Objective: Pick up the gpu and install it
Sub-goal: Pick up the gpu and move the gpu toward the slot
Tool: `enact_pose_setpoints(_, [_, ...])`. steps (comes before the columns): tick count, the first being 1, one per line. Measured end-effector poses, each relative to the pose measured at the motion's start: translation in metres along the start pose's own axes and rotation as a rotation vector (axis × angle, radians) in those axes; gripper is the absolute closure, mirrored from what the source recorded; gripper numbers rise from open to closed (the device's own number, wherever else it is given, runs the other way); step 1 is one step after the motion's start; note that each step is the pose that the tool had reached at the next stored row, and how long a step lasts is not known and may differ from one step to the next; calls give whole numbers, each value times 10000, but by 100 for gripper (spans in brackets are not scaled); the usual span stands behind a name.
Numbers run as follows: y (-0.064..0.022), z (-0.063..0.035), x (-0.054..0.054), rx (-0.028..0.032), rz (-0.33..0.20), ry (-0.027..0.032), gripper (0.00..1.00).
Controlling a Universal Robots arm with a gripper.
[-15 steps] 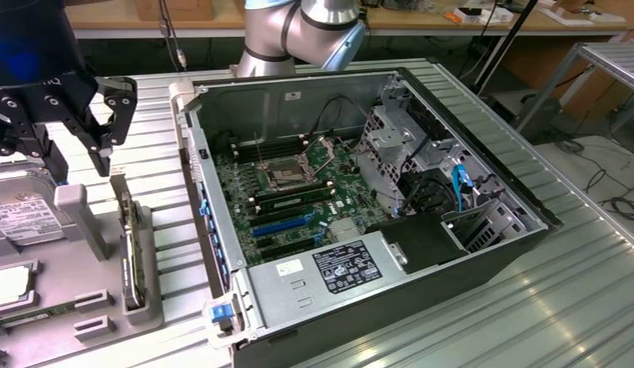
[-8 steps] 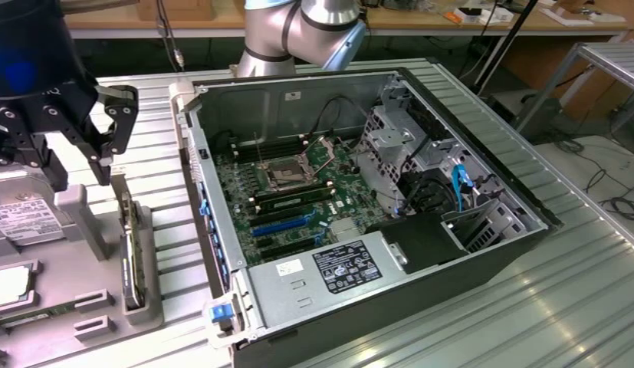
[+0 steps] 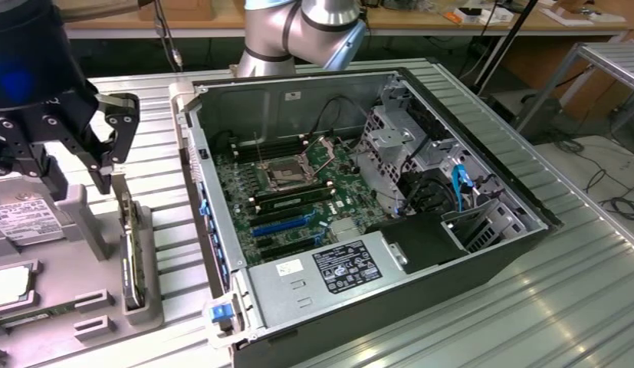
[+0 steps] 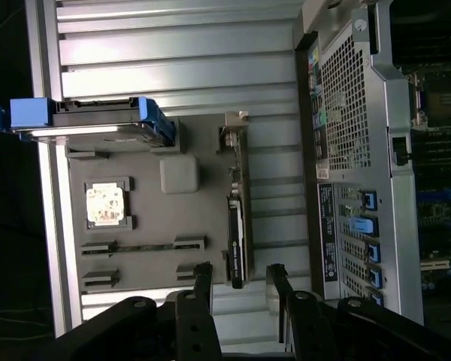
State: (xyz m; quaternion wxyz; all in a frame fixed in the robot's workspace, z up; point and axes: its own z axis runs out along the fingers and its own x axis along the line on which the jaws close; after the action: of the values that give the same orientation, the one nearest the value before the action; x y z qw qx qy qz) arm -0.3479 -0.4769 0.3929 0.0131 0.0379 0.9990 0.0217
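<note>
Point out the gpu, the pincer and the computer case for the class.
gpu (image 4: 237,241), wrist view, on its dark upturned edge.
pincer (image 4: 239,274), wrist view, midway between its fingertips.
computer case (image 3: 286,107), exterior view, on its grey inner wall.

Exterior view: the open computer case (image 3: 296,100) lies on the ribbed table (image 3: 562,307), with the parts tray (image 3: 153,307) at its 9 o'clock. The gpu (image 3: 133,261) stands on edge in the tray's side nearest the case. The hard drive (image 3: 25,222) and CPU (image 3: 10,285) sit toward 9 o'clock from it. My pincer (image 3: 80,180) hangs above.
</note>
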Motion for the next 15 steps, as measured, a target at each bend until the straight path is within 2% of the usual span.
enact_pose_setpoints(9, [-159, -7, -12, 1, -1, 0, 58])
enact_pose_setpoints(15, [-171, -8, -13, 1, 0, 1, 58])
